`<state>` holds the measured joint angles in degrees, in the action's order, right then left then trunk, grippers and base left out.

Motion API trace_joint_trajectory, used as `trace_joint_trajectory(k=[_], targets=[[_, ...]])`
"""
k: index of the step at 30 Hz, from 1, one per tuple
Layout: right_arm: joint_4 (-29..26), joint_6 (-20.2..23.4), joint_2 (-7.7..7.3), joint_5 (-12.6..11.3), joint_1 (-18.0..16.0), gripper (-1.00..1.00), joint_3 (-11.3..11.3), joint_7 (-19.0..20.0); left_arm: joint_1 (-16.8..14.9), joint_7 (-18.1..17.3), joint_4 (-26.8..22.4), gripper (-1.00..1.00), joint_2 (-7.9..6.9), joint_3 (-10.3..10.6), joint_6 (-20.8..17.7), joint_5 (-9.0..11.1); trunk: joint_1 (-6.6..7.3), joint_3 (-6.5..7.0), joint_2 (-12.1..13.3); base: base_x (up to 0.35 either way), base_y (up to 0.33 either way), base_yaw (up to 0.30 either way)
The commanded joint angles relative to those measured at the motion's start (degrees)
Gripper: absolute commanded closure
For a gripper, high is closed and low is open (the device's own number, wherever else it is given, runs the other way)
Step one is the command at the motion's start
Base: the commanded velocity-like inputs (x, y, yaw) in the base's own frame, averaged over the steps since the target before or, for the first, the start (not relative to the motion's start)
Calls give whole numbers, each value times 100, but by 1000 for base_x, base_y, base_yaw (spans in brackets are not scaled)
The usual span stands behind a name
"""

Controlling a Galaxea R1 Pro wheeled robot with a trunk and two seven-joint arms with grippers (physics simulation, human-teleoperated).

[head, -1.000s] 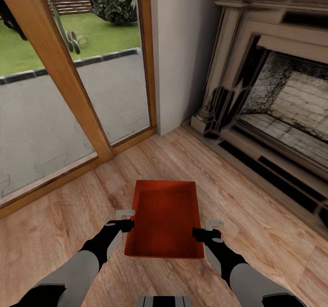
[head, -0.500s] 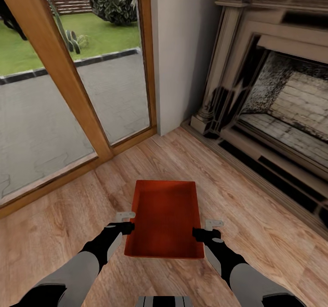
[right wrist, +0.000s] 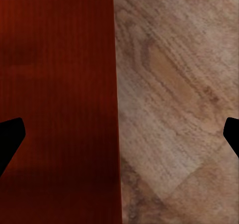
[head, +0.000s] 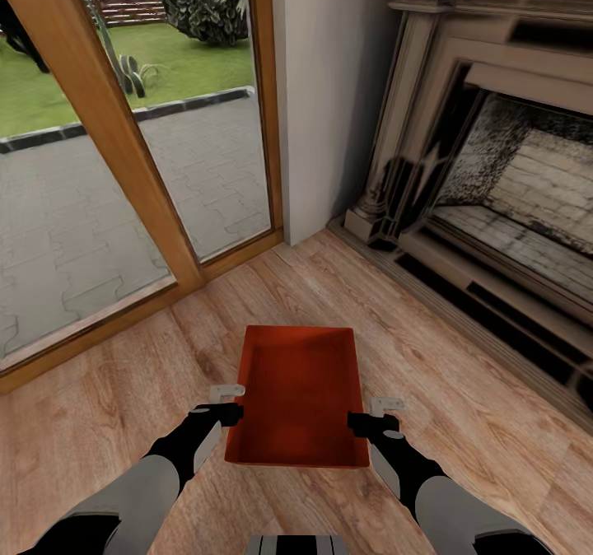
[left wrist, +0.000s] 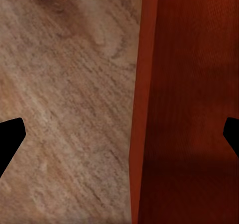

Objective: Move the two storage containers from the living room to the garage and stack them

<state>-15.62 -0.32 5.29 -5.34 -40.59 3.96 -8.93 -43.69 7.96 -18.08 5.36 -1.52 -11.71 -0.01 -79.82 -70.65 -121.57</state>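
Both grippers, left (head: 233,403) and right (head: 368,414), spread wide astride bin (head: 298,394) walls; uneven closing risks tipping.

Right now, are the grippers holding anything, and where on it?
Nothing is clamped. Both open grippers, left and right, straddle the storage container's long side walls near its near end.

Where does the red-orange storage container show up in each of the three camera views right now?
Head view: storage container, low centre, between both grippers.
Left wrist view: storage container takes the picture's right half, wall edge-on.
Right wrist view: storage container takes the picture's left half.
Shared landmark: light wood plank floor beside it.
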Motion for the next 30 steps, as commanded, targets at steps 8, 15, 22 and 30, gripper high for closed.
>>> trace_joint_trajectory(k=[8, 15, 22, 30], targets=[[5, -3, -2, -55, -2, -100, 43, -24, 0, 6, -11, -100, 19, -15, -31, 1, 1, -3, -1, 0, 0, 0], [6, -3, -2, -55, -2, -100, 43, -22, 0, 7, -13, -100, 18, -15, -20, -13, 1, -3, -1, 0, 0, 0], [6, -3, -10, -55, -2, -100, 37, -21, 0, 12, -26, -100, 17, -15, -1, -25, 1, -3, -1, 0, 0, 0], [5, -3, -11, -48, -2, -100, 36, -21, 0, 13, -30, -100, 23, -15, 49, -26, 1, -3, -1, 0, 0, 0]])
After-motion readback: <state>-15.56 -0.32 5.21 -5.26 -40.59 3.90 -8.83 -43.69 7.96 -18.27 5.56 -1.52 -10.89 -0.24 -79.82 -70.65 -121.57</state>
